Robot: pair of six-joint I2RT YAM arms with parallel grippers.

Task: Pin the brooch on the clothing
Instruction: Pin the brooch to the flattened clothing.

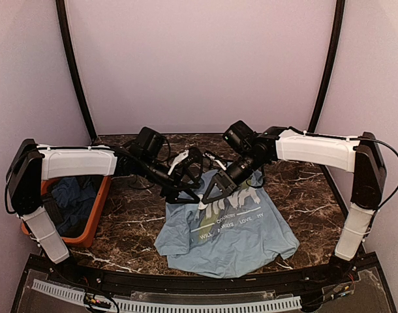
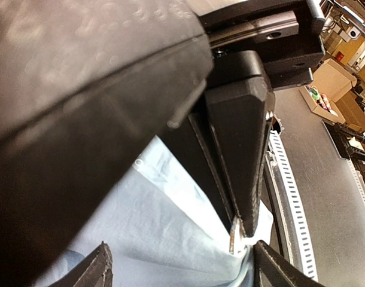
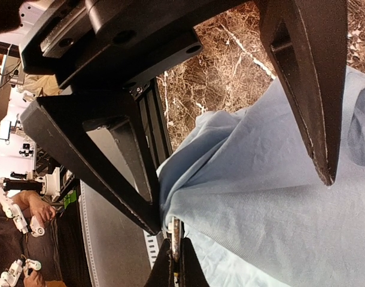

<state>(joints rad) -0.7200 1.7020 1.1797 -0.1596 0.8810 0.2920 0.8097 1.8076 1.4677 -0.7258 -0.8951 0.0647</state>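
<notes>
— Where's the brooch (image 2: 233,238)?
— Edge-on between the right fingers (image 2: 242,167), which are pressed together on it at the far edge of the shirt (image 1: 231,235).
— And the left fingers (image 3: 131,179)?
— Spread wide, one on each side of a raised shirt fold, just beside the right ones. The shirt lies rumpled on the tabletop (image 1: 127,222).

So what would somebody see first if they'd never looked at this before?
Probably the light blue T-shirt with white letters, spread on the dark marble table near the front. Just over its top edge two white-and-black robot arms lean in and nearly meet, the left arm with jaws wide, the right arm with jaws shut. An orange bin of dark blue clothes sits at the far left.
</notes>
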